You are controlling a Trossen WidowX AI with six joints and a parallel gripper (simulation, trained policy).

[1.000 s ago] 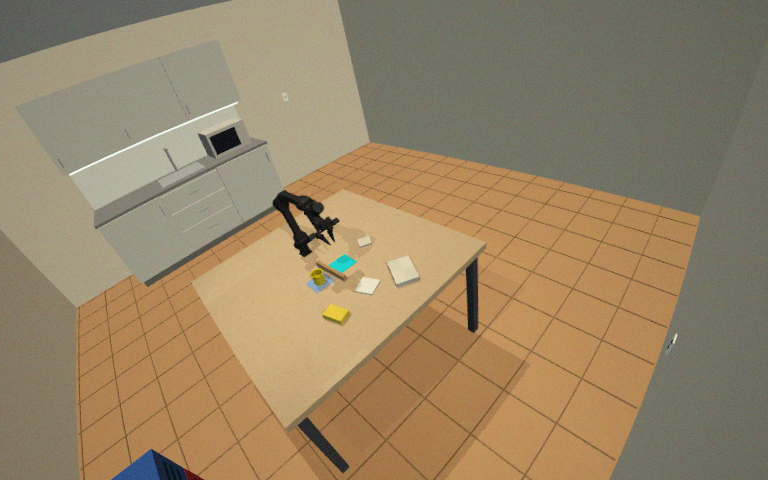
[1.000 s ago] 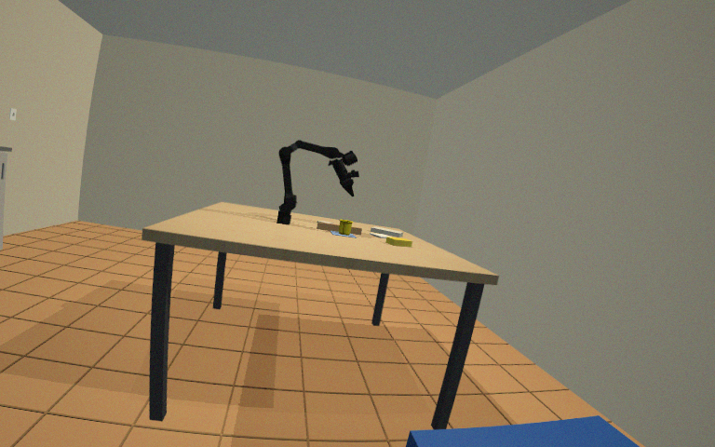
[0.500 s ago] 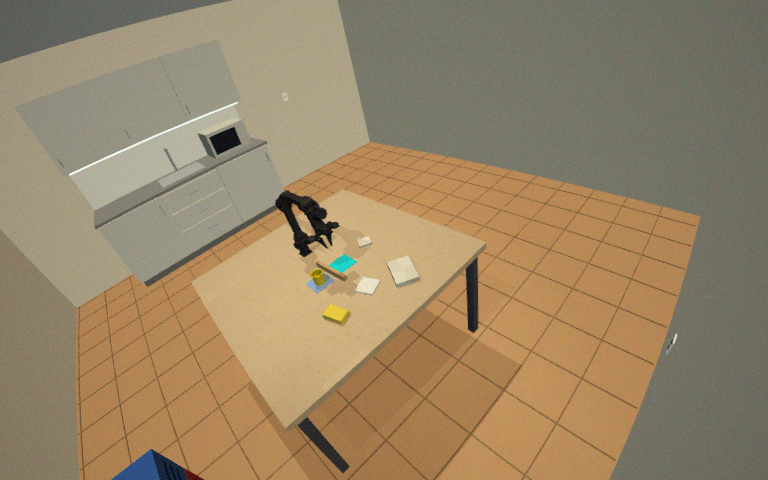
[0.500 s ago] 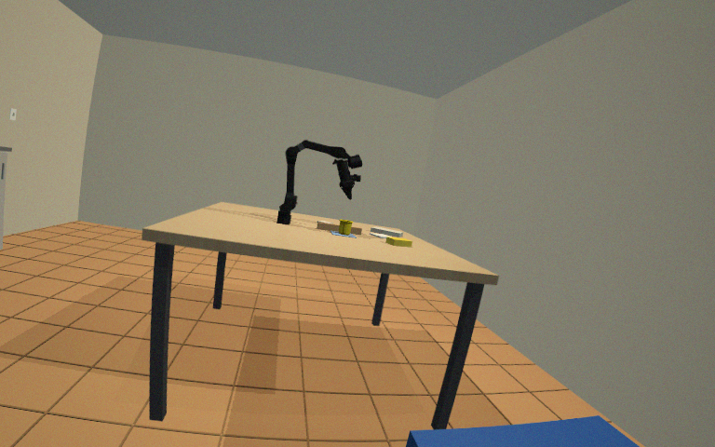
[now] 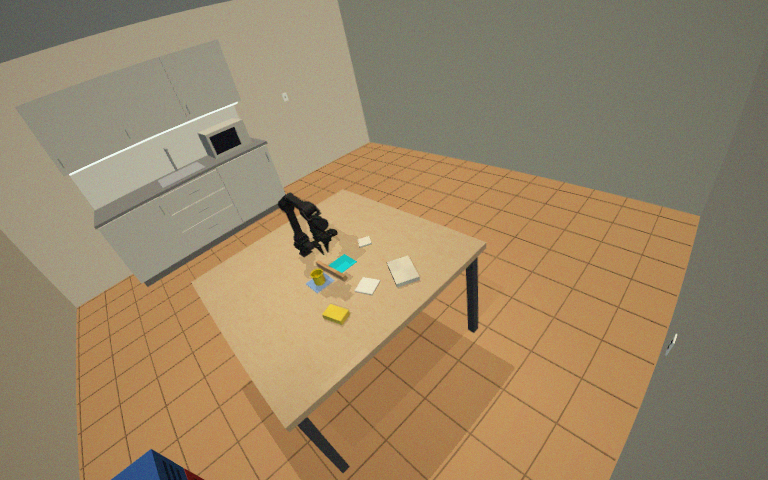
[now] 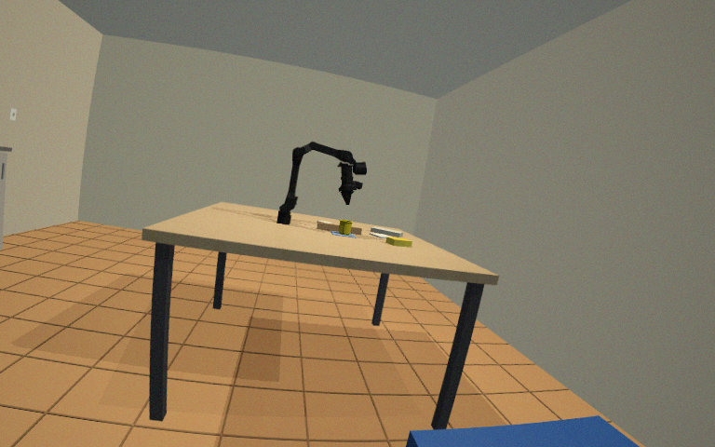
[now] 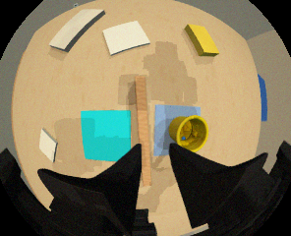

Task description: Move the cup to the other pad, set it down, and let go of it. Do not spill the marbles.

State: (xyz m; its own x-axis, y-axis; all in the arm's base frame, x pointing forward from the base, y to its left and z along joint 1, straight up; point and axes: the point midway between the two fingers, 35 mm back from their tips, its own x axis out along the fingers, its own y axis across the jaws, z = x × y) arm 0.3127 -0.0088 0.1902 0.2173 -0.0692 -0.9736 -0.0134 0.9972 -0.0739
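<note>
The yellow cup [image 5: 317, 277] [image 6: 344, 226] [image 7: 189, 134] stands upright on the blue pad [image 5: 318, 288] [image 7: 162, 128], towards the pad's right side in the wrist view. Yellowish marbles and a blue one show inside it. The cyan pad [image 5: 342, 263] [image 7: 106, 135] has nothing on it. A wooden bar [image 5: 331, 271] [image 7: 142, 118] lies between the pads. My gripper [image 5: 324, 252] [image 6: 347, 203] [image 7: 155, 147] points down high above the table. It is partly open and empty, with a gap between its fingertips. In the wrist view the cup is just beyond the right fingertip.
A yellow block [image 5: 335, 314] [image 6: 398, 241] [image 7: 201, 40], a flat white tile [image 5: 367, 285] [image 7: 126, 37] and a thicker white block [image 5: 403, 270] [image 7: 78, 29] lie farther from the arm's base. A small white piece [image 5: 364, 241] [image 7: 48, 146] lies beyond the cyan pad, away from the cup.
</note>
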